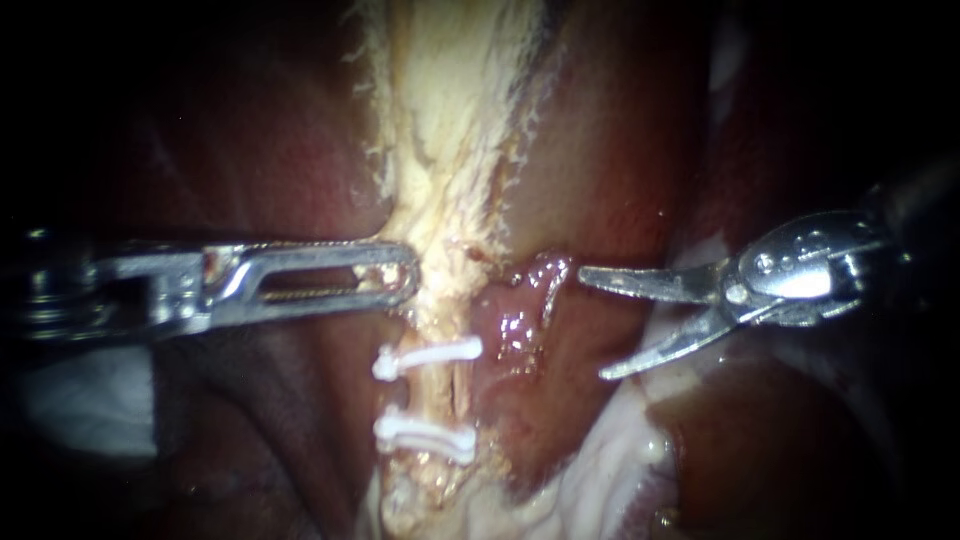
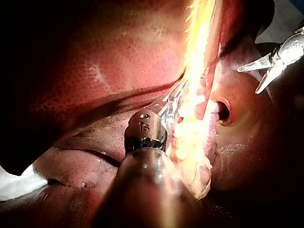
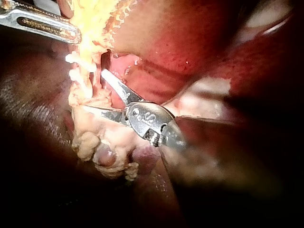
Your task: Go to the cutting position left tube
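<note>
Endoscope view: the left tube (image 1: 441, 312) runs as a pale, yellowish strand down the middle of the scene, ragged and wider at the top. Two white clips cross its lower part, the upper clip (image 1: 428, 358) just above the lower clip (image 1: 425, 436). Just above the upper clip, the left instrument (image 1: 400, 277) reaches in level from the left. Its slotted hand is closed, jaws together on the tube's left edge, with pale tissue showing in the slot. A wet, glossy red strip (image 1: 515, 325) lies against the right side of the tube. Beyond that strip, the right instrument (image 1: 596, 322) comes in from the right. Its hand is spread wide, two thin curved jaws holding nothing; the upper tip is just beside the glossy tissue and apart from the tube. Dark red liver (image 1: 265, 160) lies on both sides.
</note>
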You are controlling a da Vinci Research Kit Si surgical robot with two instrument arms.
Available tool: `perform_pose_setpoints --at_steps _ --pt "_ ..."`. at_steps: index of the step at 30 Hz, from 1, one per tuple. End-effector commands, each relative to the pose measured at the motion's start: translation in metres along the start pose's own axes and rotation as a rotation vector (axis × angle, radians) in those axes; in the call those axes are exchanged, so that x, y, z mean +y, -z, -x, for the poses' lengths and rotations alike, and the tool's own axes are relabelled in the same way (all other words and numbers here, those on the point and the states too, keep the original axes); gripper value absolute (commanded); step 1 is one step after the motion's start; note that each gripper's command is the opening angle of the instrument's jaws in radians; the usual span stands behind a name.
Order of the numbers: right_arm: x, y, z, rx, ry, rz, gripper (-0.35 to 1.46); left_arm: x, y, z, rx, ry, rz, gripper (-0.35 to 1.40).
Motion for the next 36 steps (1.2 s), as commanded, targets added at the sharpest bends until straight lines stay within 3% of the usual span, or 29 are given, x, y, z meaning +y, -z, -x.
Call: perform_pose_setpoints --at_steps 1,6,12,25,36 --pt "-0.0001 0.0000 0.0000 0.000 0.000 0.000 1.43 0.0000 0.0000 0.0000 0.000 0.000 0.000 -0.35" --pt "-0.0008 -0.0006 0.0007 0.008 -0.002 -0.030 1.43 0.0000 0.0007 0.0004 0.004 0.001 -0.003 -0.35" --pt "-0.0017 -0.0028 0.0017 -0.020 -0.042 -0.075 1.43 0.0000 0.0033 0.0018 0.009 0.005 0.003 -0.35" --pt "-0.0030 -0.0099 0.0034 -0.029 -0.170 -0.176 1.43 0.0002 0.0083 0.0037 -0.045 0.019 0.005 -0.35" --pt "-0.0031 -0.0156 0.0037 -0.031 -0.267 -0.239 1.42 -0.0007 0.0091 0.0032 -0.052 0.023 0.006 -0.35"
